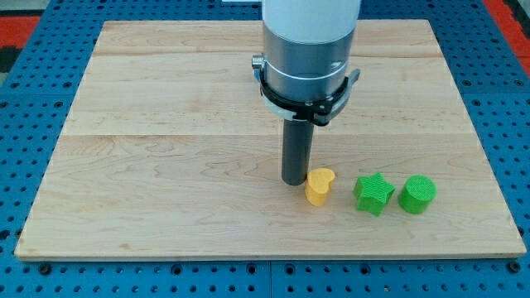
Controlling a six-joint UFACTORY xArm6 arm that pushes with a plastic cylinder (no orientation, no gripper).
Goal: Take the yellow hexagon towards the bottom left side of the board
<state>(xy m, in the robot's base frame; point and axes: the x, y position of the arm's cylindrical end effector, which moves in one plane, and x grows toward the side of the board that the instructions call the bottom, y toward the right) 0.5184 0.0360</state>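
Note:
My tip rests on the wooden board, right of centre and near the view's bottom. It stands just left of a yellow block, touching it or nearly so. That block looks heart-shaped rather than hexagonal. No other yellow block shows; the arm's wide body hides part of the board's top middle.
A green star lies right of the yellow block, and a green cylinder lies right of the star. The three blocks form a row near the board's bottom right. A blue perforated table surrounds the board.

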